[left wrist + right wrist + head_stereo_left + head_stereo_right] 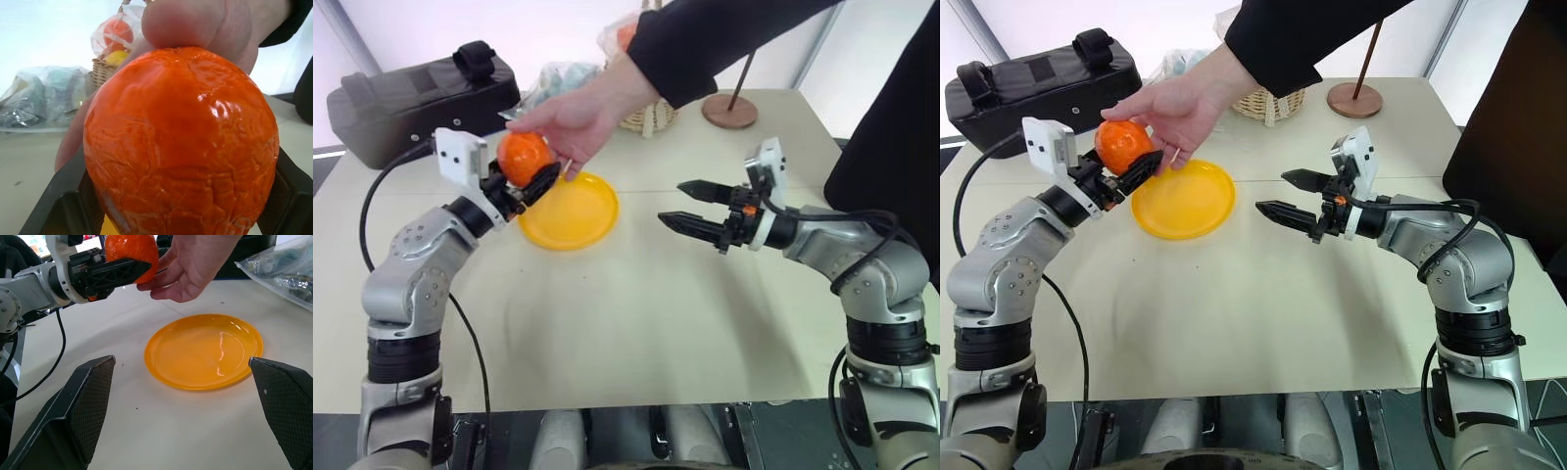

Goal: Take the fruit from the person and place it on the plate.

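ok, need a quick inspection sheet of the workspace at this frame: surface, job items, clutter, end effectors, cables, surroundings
Surface: beige table, bare in the middle.
Job items: small round orange fruit held in the person's bare hand; glossy yellow round plate on the table, nothing on it.
Clutter: black padded bag, wicker basket, crinkled plastic bag, round wooden stand base, all along the far edge.
End effectors: left end effector closing on the fruit; right end effector open, hovering beside the plate.
Cables: black cable loops off the left arm.
Surroundings: person's black sleeve.
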`<state>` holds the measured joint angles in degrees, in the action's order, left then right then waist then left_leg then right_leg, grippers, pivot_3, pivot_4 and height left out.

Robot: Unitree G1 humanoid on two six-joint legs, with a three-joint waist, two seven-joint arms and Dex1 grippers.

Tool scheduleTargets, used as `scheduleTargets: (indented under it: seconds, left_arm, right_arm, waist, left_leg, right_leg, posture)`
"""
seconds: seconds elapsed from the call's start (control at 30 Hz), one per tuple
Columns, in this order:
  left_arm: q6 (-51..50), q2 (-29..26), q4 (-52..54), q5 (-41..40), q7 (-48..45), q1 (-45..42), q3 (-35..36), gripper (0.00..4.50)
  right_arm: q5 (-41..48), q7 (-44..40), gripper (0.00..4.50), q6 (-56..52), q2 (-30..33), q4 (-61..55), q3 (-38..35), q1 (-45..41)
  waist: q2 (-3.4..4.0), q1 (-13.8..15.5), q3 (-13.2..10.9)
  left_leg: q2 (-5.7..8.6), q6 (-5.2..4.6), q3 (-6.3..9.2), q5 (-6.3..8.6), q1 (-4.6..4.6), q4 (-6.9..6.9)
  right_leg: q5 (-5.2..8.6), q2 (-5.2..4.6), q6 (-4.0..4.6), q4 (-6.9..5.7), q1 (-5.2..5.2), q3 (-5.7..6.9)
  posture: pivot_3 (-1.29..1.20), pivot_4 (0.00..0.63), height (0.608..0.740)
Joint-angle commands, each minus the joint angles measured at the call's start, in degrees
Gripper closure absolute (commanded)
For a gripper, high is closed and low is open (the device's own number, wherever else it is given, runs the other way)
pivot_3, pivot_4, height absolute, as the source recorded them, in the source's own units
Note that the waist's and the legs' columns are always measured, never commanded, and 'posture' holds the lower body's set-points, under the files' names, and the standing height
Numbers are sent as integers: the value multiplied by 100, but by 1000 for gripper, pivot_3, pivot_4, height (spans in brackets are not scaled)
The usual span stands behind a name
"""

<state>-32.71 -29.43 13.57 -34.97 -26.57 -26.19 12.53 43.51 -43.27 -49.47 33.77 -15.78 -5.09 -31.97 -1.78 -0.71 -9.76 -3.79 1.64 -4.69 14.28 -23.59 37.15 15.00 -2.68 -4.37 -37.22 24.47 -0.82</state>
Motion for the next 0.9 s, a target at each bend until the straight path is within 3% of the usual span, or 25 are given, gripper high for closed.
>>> scheduleTargets:
  seconds: [0.03,0.33,0.57,0.63,0.67,0.9]
  left_arm:
    - [97,-45,126,122,51,-115,46,1377]
    - [274,294,-1247,1345,200,-271,-1031,1377]
    - [792,711,-2757,1769,141,-1126,-1099,1377]
    - [854,729,-2944,1871,105,-1207,-1119,347]
    - [880,736,-2994,1879,25,-1223,-1137,36]
    - [950,776,-2988,1884,-227,-1222,-1051,36]
  right_arm:
    - [65,9,0,147,9,-200,-169,3]
    - [-93,16,0,271,-67,-116,25,236]
    - [-220,132,0,336,-157,-219,116,523]
    - [-211,159,0,339,-159,-243,98,565]
    - [-216,186,0,346,-156,-266,83,609]
    - [-215,276,0,385,-158,-322,62,717]
  waist:
    - [0,0,0]
    - [0,17,0]
    - [0,11,0]
    - [0,-8,0]
    - [0,-15,0]
    - [0,5,0]
  left_leg:
    - [0,0,0,0,0,0]
    - [1,0,0,0,-2,4]
    - [2,0,3,0,-3,5]
    - [1,0,2,0,-3,4]
    - [1,0,2,0,-2,4]
    - [1,-1,4,0,-3,3]
  right_leg:
    - [0,0,0,0,0,0]
    - [0,0,0,0,-1,1]
    - [0,1,-1,0,-1,4]
    - [0,1,-1,1,-1,3]
    - [0,1,-1,0,-1,2]
    - [0,1,-2,-1,0,5]
  posture:
    - [0,150,740]
    - [0,150,740]
    - [0,150,740]
    - [0,150,740]
    - [0,150,740]
    - [0,150,740]
